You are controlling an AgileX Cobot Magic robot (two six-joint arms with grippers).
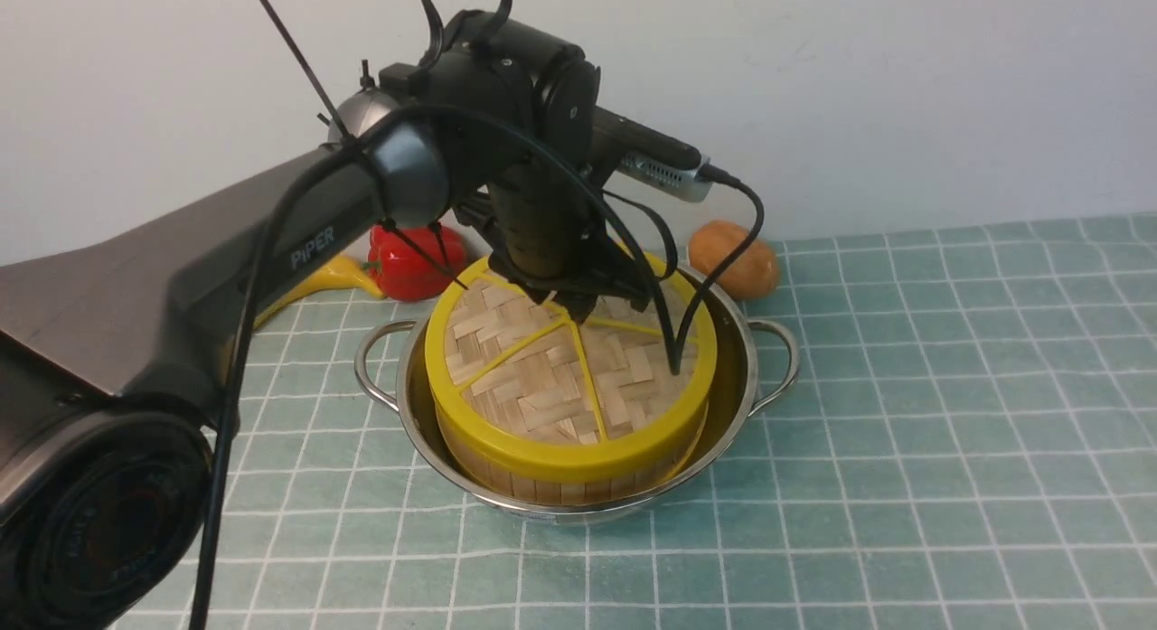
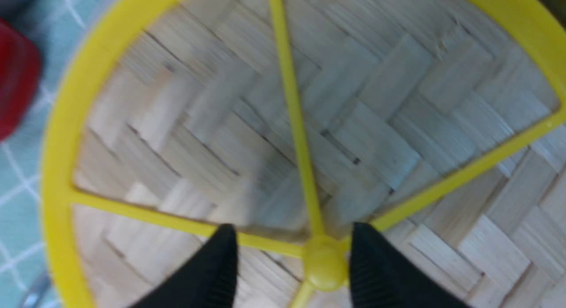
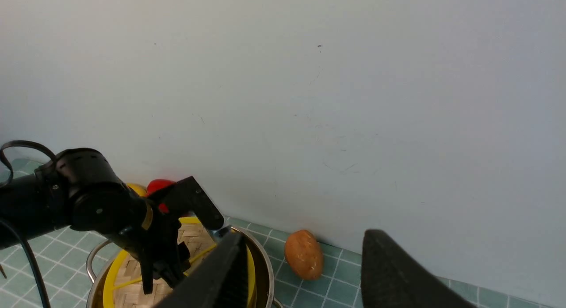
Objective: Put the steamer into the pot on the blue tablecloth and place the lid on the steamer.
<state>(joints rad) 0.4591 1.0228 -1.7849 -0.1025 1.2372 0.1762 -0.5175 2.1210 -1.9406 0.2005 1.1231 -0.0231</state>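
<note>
The shiny pot (image 1: pixel 771 370) stands on the blue tablecloth (image 1: pixel 913 431). The steamer (image 1: pixel 542 487) sits inside it, its contents hidden by the lid (image 1: pixel 551 381), which lies flat on top. My left gripper (image 1: pixel 578 306) hovers at the lid's centre. In the left wrist view the gripper (image 2: pixel 294 228) is open, with its black fingers (image 2: pixel 212 272) on either side of the yellow hub (image 2: pixel 325 264). My right gripper (image 3: pixel 305 234) is open and empty, raised in the air, facing the wall; it is out of the front view.
A red pepper (image 1: pixel 411 259), a yellow object (image 1: pixel 334 273) and a brown sweet potato (image 1: pixel 734 258) lie by the white wall behind the pot. The left arm's cables hang over the lid.
</note>
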